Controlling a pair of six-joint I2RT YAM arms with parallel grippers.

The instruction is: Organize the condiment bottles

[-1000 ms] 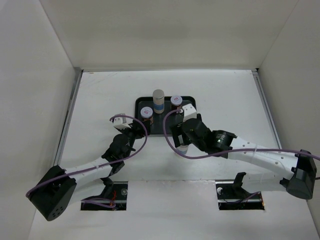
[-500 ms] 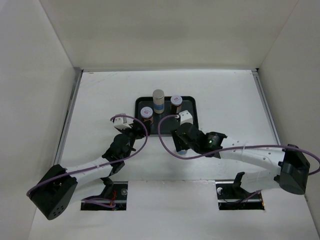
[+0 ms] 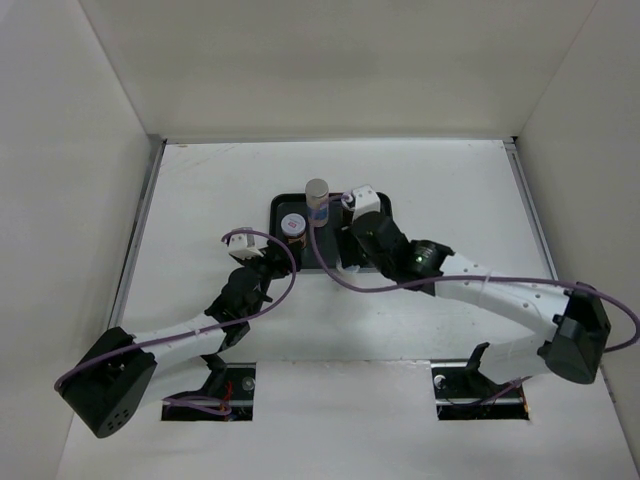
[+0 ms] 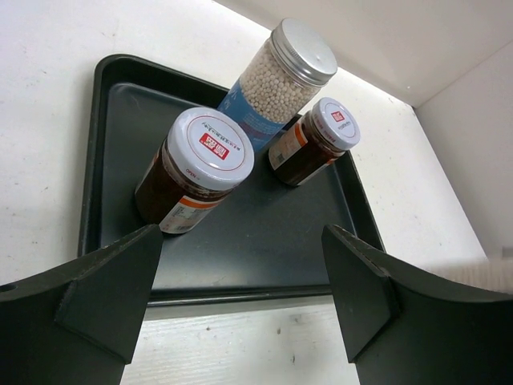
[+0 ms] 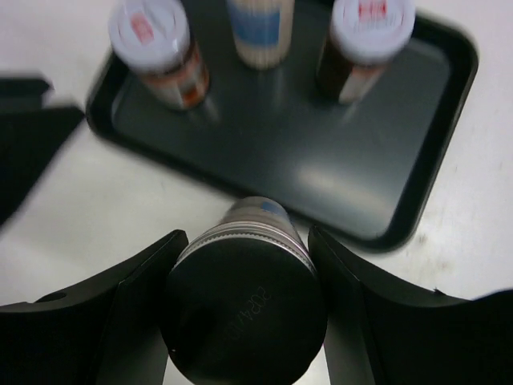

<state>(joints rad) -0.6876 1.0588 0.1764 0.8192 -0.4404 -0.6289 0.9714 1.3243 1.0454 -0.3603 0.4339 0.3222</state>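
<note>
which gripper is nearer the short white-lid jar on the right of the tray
Right. The right gripper, shut on the fourth jar, hangs at the tray's near edge, with the short jar ahead. The left gripper, open, sits off the tray's near left, farther away.

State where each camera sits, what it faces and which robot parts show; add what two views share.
Top external: above and behind, looking down on the table; left arm and right arm show.
Left wrist: low, near the tray, facing three standing bottles; open left pincer frames it.
Right wrist: above the tray, looking down; right pincer grips a fourth bottle.
Shared: both wrist views show tray and those bottles.
</note>
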